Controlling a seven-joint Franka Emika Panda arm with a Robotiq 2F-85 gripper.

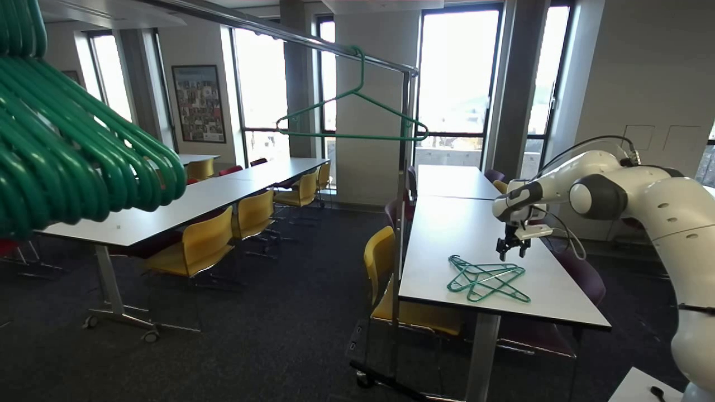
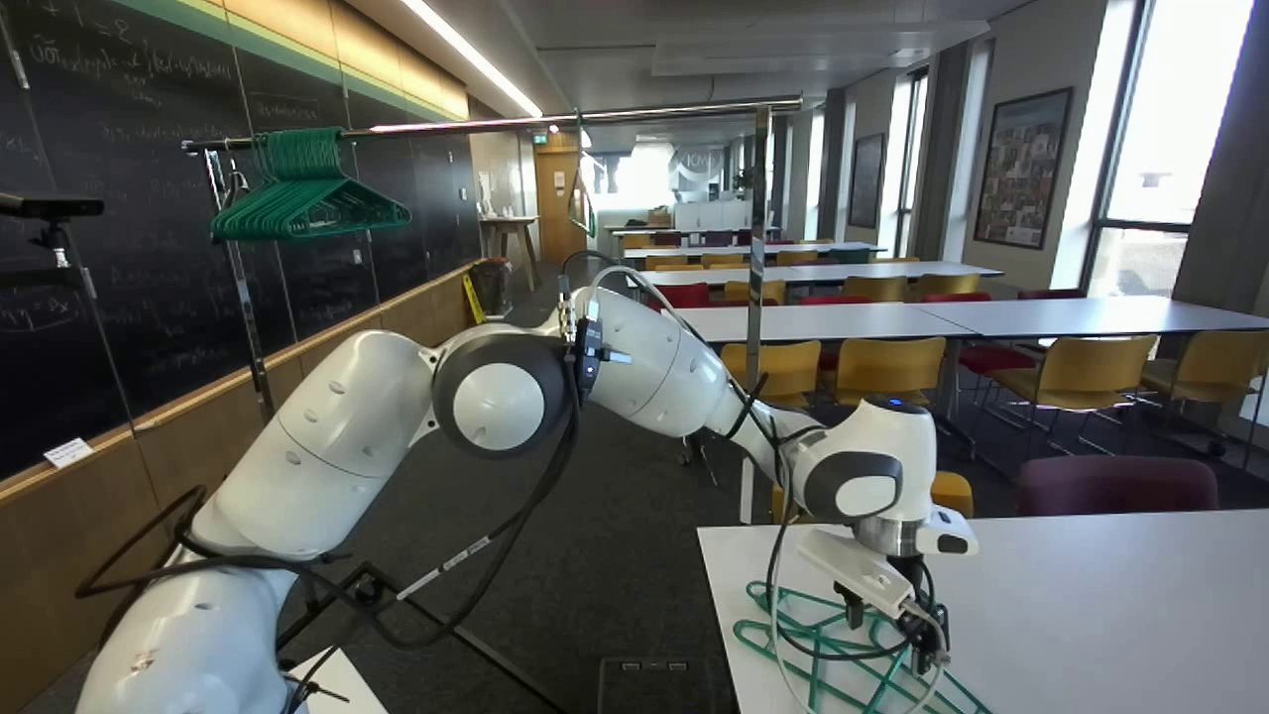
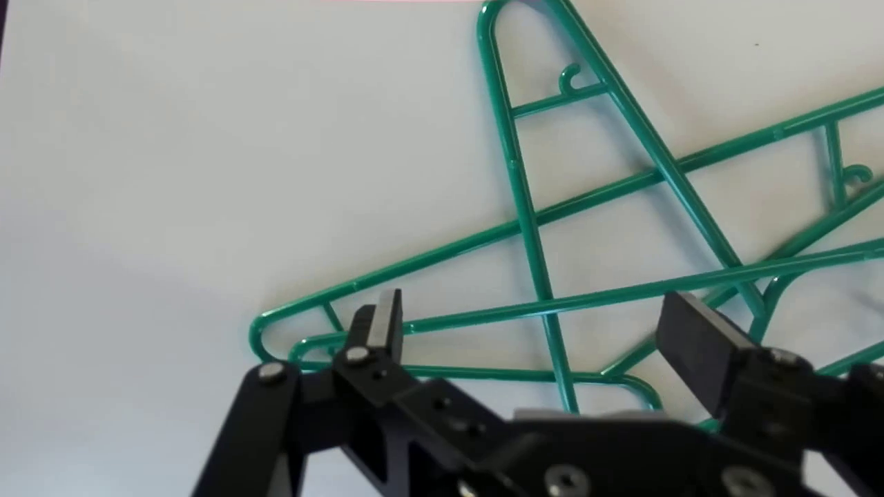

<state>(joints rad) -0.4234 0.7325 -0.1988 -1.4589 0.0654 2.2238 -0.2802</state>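
We see the black two-fingered hand pointing downward, its fingers spread wide apart. Directly beneath the hand lie the overlapping green plastic coat hangers, flat across one another; in the wrist view we watch their slim rods run below the gap between the fingers and out to both sides of it. Exactly how many there are, we cannot tell. Under them, and so under the hand too, we have the white rectangular table with its dark edge. Above the hand, we follow the jointed white-and-grey robot arm back to its base.

Well apart from the hand, and reaching higher than it, we find the shiny metal clothes rack. A single green plastic coat hanger hangs from it, while the tight row of green hangers crowds its far end, farther from the hand. In an exterior view, we note the hand between the yellow chair and the dark purple chair.
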